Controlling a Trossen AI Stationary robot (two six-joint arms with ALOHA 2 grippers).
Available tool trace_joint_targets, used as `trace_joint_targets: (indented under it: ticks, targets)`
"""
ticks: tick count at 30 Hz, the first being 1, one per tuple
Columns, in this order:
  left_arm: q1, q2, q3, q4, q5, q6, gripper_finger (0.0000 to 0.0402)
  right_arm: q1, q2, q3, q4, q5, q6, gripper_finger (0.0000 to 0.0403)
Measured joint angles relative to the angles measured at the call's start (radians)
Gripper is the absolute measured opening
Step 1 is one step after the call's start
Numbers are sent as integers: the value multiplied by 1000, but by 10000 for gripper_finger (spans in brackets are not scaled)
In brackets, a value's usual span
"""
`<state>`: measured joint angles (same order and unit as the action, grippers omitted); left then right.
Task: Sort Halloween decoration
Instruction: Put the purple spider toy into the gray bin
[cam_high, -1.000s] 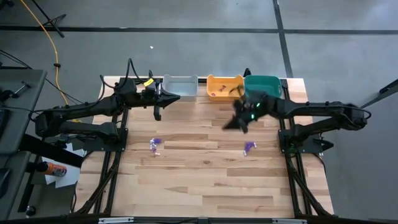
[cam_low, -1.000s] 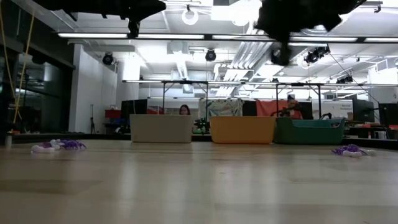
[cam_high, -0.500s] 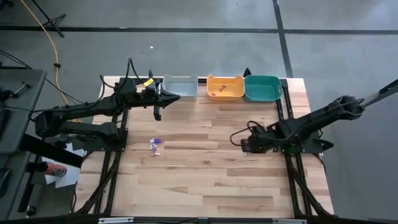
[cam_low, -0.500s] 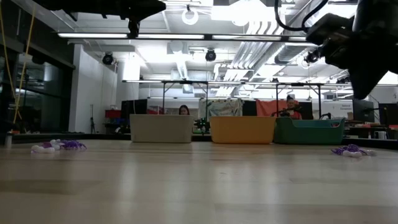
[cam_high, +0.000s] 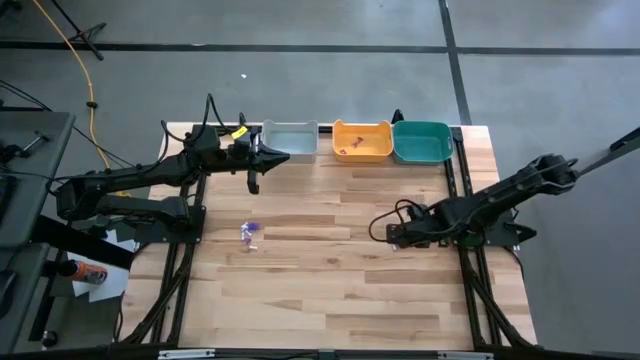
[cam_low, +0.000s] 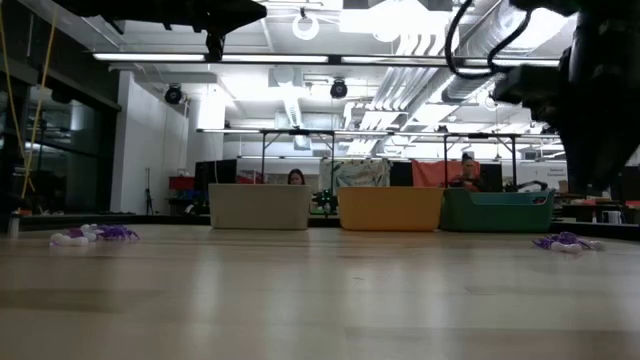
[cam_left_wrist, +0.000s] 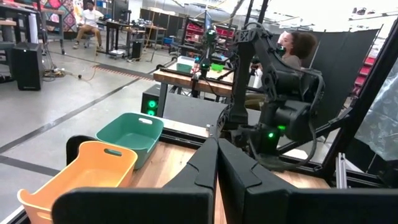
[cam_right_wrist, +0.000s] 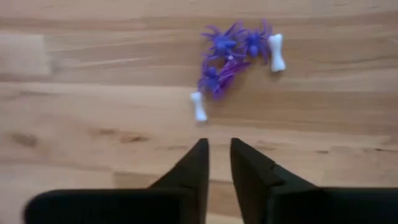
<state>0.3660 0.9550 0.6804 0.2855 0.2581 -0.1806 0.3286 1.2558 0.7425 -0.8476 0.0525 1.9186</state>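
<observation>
Right wrist view: the right tool (cam_right_wrist: 216, 152), its fingers slightly parted and holding nothing, is poised over the worktop (cam_right_wrist: 93, 130) with the purple spiders (cam_right_wrist: 229, 53) and a small white bone (cam_right_wrist: 198, 106) lying just ahead of its tips.

Right tool (cam_high: 392, 236) covering its purple trinket cluster at centre right of the high view, left pile (cam_high: 249, 233) showing too small to distinguish.
</observation>
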Motion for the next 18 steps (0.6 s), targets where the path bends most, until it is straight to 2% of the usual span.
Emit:
trace_joint_targets:
  ticks: [5,18]
  targets:
    - [0,0,0,0,0,0,0,-25,64,-6,6,-6,52,120]
    - [0,0,0,-3,0,0,0,-56,230,-6,93,-30,55,126]
